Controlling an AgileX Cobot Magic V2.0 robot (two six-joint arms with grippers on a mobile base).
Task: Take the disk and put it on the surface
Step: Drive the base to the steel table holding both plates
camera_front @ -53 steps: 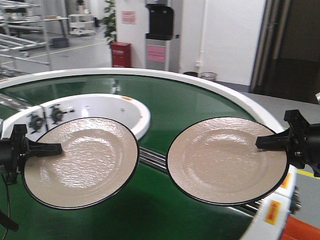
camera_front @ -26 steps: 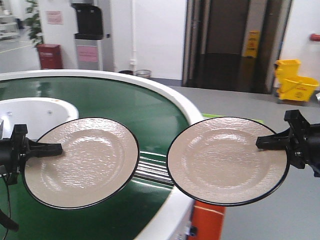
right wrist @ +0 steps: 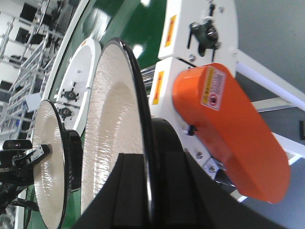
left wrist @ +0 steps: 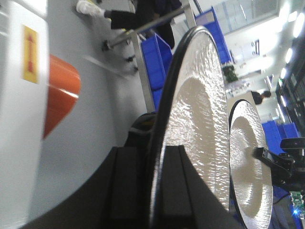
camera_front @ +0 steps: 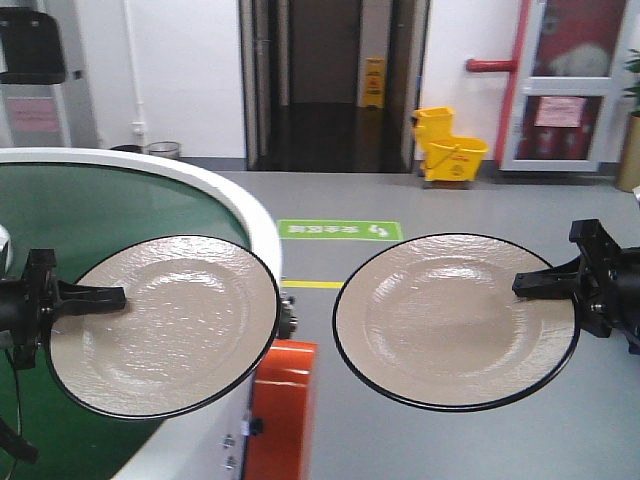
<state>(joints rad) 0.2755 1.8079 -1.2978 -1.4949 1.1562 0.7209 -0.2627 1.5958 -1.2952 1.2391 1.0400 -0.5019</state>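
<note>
The left gripper (camera_front: 113,297) clamps the left disk (camera_front: 165,330) by its rim over the green conveyor (camera_front: 100,205), the right gripper (camera_front: 523,285) pinches the right disk (camera_front: 450,320) above the grey floor (camera_front: 400,195), both tilted, side by side.

Glossy, ripple-textured disk (camera_front: 170,335); matt black fingers (camera_front: 92,297)

Left pincer (camera_front: 115,297) and right pincer (camera_front: 520,284): matte black, blocky bodies, flat tapered fingers (camera_front: 85,297). Thin black cable (camera_front: 12,440) at 7 o'clock.
</note>
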